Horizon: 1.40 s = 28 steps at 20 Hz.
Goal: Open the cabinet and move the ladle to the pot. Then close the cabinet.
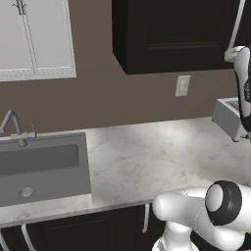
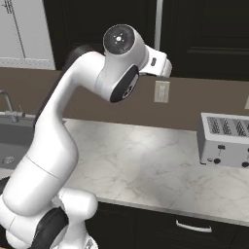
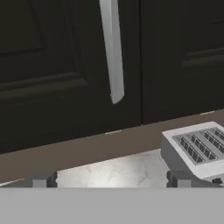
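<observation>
Cabinet (image 3: 65, 65) doors closed. Jaws wide, holding nothing, raised facing the handle (image 3: 112, 48), evidently lined up to pull. Toaster (image 2: 226, 140) on surface (image 2: 146, 165).

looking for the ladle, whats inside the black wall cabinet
Its contents are hidden: the black wall cabinet has both doors shut, with the silver bar handle untouched. Below it sit only the marble counter and a toaster.

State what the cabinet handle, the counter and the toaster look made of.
Cabinet handle: brushed metal, apparently; pale silver with a soft sheen against black doors.
Counter: marble-like stone, white with grey veining, lightly glossy.
Toaster: probably satin metal or grey plastic; flat silver-grey faces.
</observation>
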Motion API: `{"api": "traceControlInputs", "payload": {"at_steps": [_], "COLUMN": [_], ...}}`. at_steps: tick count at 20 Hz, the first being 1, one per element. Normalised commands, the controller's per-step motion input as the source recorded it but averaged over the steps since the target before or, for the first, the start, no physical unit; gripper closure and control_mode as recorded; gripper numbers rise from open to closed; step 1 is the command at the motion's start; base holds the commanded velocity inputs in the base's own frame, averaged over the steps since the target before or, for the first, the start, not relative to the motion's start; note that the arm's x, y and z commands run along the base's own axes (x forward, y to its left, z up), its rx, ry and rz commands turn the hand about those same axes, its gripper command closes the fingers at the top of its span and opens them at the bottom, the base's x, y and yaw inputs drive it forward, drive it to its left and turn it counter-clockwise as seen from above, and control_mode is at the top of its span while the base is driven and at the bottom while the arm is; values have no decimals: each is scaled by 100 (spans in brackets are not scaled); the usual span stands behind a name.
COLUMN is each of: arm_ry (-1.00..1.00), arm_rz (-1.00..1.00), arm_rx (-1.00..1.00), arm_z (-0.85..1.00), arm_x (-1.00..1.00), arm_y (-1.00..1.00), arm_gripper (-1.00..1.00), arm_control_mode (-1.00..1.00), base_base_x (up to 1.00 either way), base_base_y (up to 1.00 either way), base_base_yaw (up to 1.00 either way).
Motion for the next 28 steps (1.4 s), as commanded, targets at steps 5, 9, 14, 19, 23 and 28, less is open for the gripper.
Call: {"api": "traceControlInputs", "payload": {"at_steps": [5, 9, 14, 19, 23, 28], "arm_ry": [-6, -1, 0, 0, 0, 0], "arm_rz": [0, 2, 3, 2, 1, 5], "arm_rx": [1, 6, 7, 4, 0, 0], "arm_z": [46, 35, 22, 15, 3, 0], "arm_x": [16, 36, 51, 45, 29, 24], "arm_y": [-5, 0, 0, -15, -33, -22], "arm_gripper": [-100, -100, -100, -100, -100, -100], "arm_control_mode": [-100, -100, -100, -100, -100, -100], "base_base_x": [0, 0, 0, 0, 0, 0], "base_base_y": [0, 0, 0, 0, 0, 0], "base_base_yaw": [0, 0, 0, 0, 0, 0]}}
